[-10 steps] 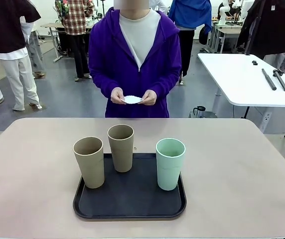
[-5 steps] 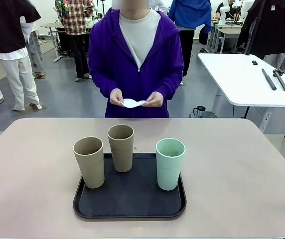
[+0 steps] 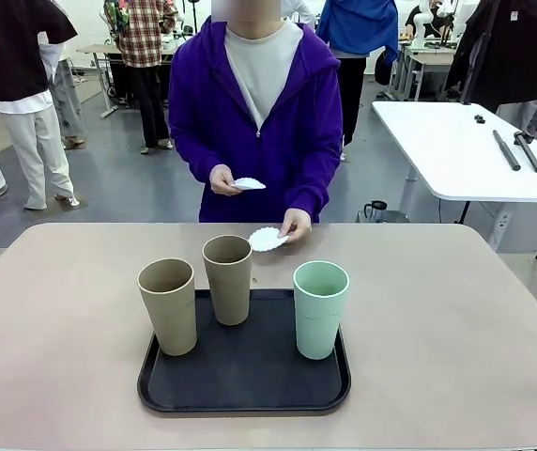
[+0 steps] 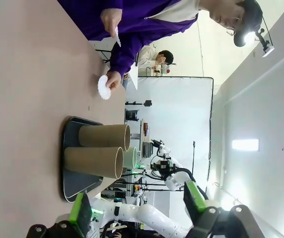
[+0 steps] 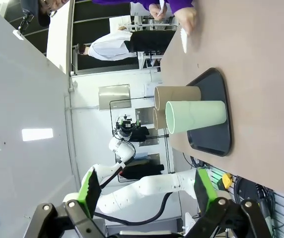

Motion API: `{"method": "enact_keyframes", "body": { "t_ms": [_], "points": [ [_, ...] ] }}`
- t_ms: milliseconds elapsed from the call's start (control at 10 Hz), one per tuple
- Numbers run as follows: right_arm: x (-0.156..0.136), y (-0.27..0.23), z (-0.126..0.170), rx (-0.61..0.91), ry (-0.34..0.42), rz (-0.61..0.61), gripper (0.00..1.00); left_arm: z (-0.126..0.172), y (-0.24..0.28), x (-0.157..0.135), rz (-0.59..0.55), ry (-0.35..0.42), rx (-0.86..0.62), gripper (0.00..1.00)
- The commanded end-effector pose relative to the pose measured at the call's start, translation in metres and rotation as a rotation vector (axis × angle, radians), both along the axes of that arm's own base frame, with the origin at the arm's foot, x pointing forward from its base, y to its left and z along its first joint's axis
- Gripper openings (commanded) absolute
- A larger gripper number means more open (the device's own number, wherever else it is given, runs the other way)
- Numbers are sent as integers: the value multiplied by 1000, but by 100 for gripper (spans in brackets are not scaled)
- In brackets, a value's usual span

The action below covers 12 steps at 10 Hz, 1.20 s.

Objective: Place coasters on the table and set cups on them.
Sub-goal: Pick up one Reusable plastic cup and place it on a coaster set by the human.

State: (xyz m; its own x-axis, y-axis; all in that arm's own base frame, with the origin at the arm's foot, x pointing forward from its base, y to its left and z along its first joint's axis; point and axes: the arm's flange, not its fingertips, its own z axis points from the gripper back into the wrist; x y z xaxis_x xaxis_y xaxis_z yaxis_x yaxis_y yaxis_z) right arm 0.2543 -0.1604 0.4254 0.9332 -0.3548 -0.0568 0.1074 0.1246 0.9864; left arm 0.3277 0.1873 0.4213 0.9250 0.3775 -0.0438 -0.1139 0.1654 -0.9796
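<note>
Three cups stand upright on a black tray (image 3: pixel 245 381): two beige-brown ones (image 3: pixel 168 305) (image 3: pixel 228 279) and a mint green one (image 3: pixel 321 309). Across the beige table (image 3: pixel 456 319), a person in purple holds one white scalloped coaster (image 3: pixel 268 240) low over the table just behind the tray. The person's other hand holds more coasters (image 3: pixel 248 184) at waist height. My left gripper (image 4: pixel 136 202) stands open and holds nothing, well back from the cups (image 4: pixel 102 136). Likewise open with nothing in it, my right gripper (image 5: pixel 147 193) is far from the mint cup (image 5: pixel 196 116).
A white table (image 3: pixel 466 150) with dark tools stands at the back right, off the beige table. Other people stand farther back. Bare tabletop lies to the left, right and behind the tray.
The person's hands have parted: one has come down and forward with a single coaster to just above the table, the other stays up with the rest. The cups have not moved.
</note>
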Motion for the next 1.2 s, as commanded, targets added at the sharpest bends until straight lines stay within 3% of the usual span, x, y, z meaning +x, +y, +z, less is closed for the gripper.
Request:
{"method": "enact_keyframes", "body": {
  "t_ms": [0, 1100],
  "points": [
    [2, 0, 0, 1, -7, -2, 100, 1, 1, -1, -3, -16, -7, 100],
    [2, 0, 0, 1, -7, -2, 100, 1, 1, -1, -3, -16, -7, 100]
  ]
}}
